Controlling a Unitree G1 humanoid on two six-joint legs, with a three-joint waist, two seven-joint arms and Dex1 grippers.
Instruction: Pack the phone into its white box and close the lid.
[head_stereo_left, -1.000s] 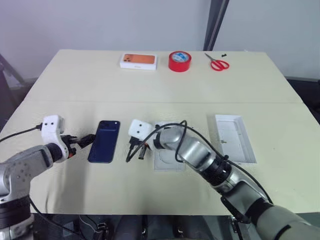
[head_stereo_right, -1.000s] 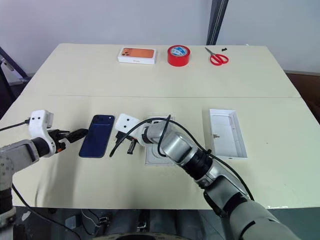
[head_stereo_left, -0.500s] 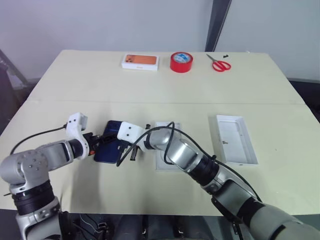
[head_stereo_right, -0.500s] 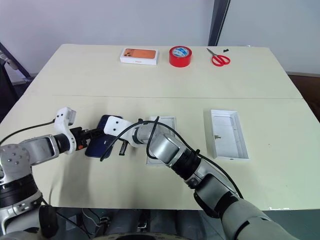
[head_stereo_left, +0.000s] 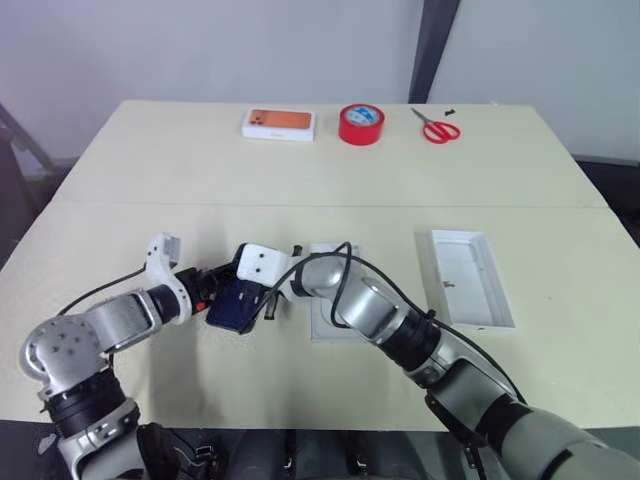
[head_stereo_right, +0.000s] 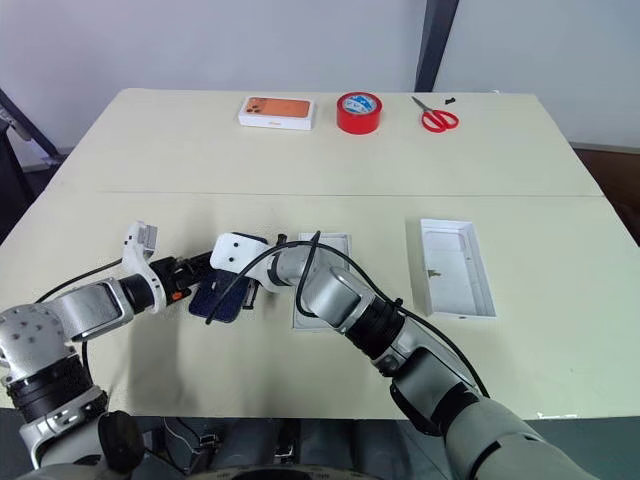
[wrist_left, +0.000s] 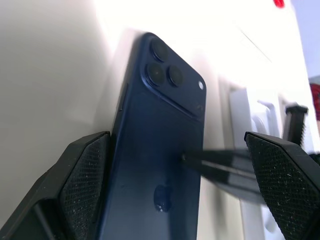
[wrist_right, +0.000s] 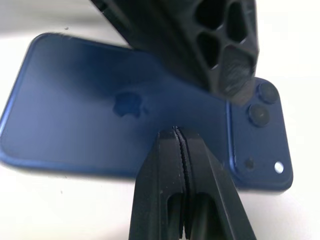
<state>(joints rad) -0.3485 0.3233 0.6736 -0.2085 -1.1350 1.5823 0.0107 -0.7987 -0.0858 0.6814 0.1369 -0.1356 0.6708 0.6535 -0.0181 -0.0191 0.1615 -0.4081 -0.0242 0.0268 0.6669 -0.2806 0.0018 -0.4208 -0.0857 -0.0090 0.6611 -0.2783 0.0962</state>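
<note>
Left wrist view shows pickup in hand: the slim navy-blue glossy phone (wrist_left: 160, 165) lies on the table between the wide-open left gripper (wrist_left: 177, 185), right gripper (wrist_right: 181, 150) shut empty against it; closing should follow.

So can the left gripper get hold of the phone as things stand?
Probably yes: the left gripper stands open with the phone between its fingers, though the shut right gripper presses on the phone's back.
</note>
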